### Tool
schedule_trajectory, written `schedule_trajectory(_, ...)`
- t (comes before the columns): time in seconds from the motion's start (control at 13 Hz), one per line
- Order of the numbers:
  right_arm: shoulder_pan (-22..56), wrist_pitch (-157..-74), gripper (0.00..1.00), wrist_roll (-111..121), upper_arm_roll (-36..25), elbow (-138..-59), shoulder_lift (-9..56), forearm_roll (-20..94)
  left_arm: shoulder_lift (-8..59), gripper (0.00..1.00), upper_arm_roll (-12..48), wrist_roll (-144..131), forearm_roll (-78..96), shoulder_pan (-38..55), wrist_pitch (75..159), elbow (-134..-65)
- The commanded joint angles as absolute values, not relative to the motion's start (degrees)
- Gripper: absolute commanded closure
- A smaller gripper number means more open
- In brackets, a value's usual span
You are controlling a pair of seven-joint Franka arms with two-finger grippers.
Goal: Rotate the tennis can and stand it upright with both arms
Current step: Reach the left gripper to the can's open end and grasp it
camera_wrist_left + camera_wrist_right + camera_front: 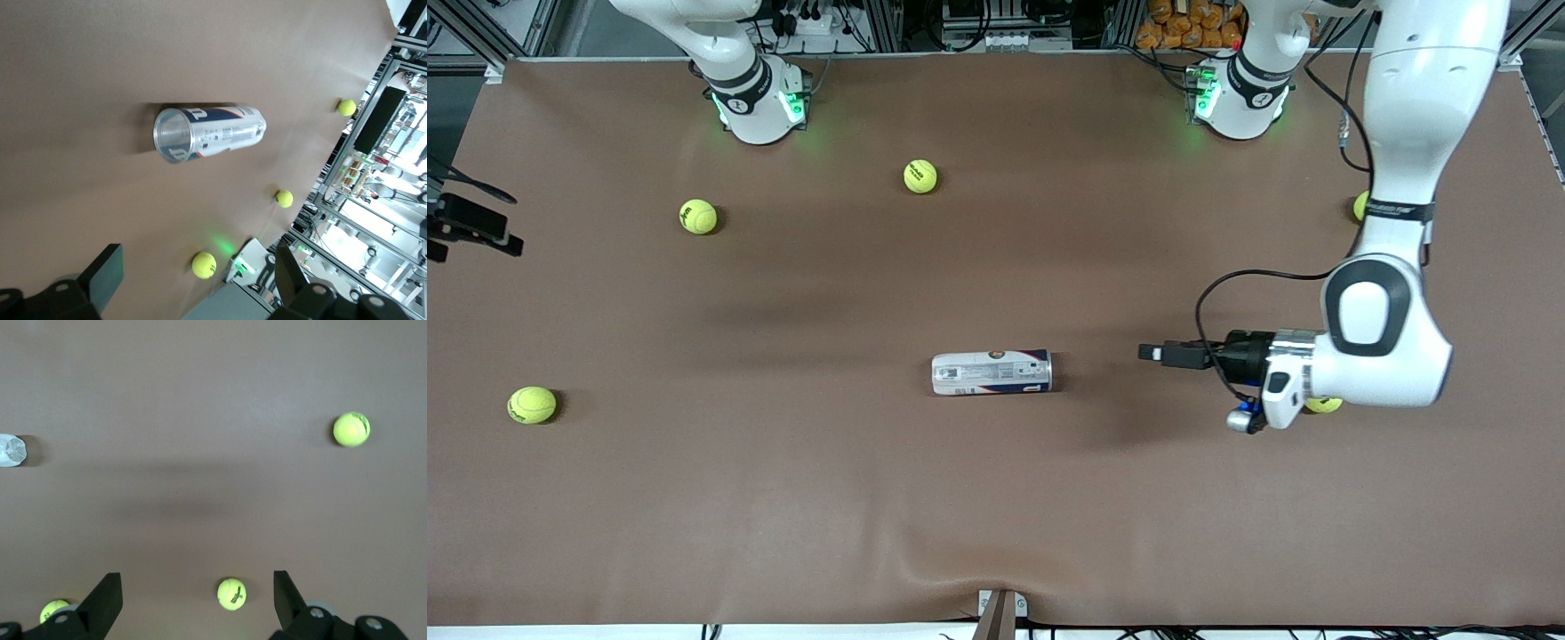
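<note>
We see the tennis can (991,372) lying on its side mid-table (996,498); our left gripper (1149,353) hovers wide open toward the left arm's end, our right gripper (197,600) wide open above tennis balls (231,594)

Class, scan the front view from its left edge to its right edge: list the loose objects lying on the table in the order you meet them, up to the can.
tennis ball nearest the right arm's end → second tennis ball → third tennis ball → tennis can, lying on its side.
</note>
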State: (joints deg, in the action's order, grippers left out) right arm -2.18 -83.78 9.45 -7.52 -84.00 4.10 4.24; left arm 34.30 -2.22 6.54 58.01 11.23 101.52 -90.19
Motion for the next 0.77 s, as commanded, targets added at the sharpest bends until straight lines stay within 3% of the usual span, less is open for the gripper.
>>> schedule_trajectory(0.0, -2.81, -83.94, 0.0, 6.15, -6.24, -89.46, -0.78, 4.92, 38.57, 0.0, -1.67, 13.07, 62.2, 12.3, 105.02, -89.74)
schedule_trajectory(0.31, -2.46, -83.67, 0.0, 4.49, -2.47, -89.56, -2.11, 1.24, 43.15, 0.0, -0.44, 19.69, 70.92, 14.84, 108.62, -89.65)
schedule_trajectory(0.69, -1.67, -80.77, 0.0, 4.57, -1.94, -87.8, -1.76, 1.06, 46.84, 0.0, -0.44, 22.85, 75.49, 19.07, 113.73, -89.65)
